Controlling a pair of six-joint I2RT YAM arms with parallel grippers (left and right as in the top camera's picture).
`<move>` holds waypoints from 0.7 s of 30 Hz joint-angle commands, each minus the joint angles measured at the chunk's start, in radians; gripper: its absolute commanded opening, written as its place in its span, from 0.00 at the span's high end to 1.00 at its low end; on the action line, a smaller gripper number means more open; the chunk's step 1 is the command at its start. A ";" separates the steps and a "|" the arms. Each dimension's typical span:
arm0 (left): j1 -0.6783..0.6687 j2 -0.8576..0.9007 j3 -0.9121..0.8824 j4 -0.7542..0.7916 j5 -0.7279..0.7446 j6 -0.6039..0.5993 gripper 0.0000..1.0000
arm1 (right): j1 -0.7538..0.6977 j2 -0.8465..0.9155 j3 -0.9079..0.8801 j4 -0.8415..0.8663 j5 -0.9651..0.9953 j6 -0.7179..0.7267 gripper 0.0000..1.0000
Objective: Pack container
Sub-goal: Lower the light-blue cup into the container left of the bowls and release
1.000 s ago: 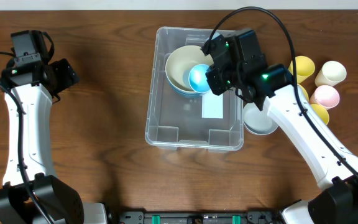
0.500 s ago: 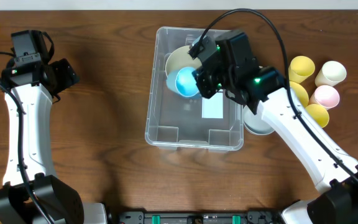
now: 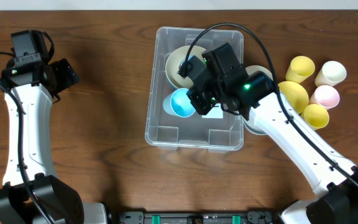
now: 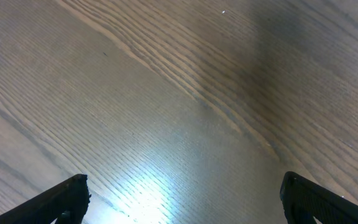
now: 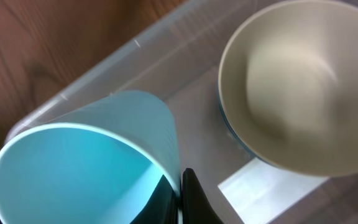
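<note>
Brown wood tabletop carries the container, a clear bin standing at the middle. In its far half sits a cream bowl, and a white label shows on its base. Just right of the bin lies a white bowl, partly hidden by the right arm. Further right, a yellow bowl and a cluster of cups stand together: two yellow cups, a cream cup and a pink cup.

Reaching in from the right, the right arm crosses the middle of the bin's right side, and its right pincer is clamped on the rim of a light blue cup. That cup is held tilted, mouth upward, over the bin's left middle, just in front of the cream bowl. I cannot tell whether it touches the base.

Well apart on the left, the left arm stretches away from the bin. Its left pincer has its fingers wide apart over bare wood.
</note>
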State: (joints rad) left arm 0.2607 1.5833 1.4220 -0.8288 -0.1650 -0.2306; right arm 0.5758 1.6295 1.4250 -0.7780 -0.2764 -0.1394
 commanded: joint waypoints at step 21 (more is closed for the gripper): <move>0.003 -0.022 0.026 0.001 -0.012 0.009 0.02 | 0.113 0.130 -0.115 0.304 0.204 -0.016 0.99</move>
State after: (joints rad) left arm 0.2607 1.5837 1.4220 -0.8288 -0.1646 -0.2306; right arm 0.6487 1.6886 1.3128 -0.4713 -0.1188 -0.1432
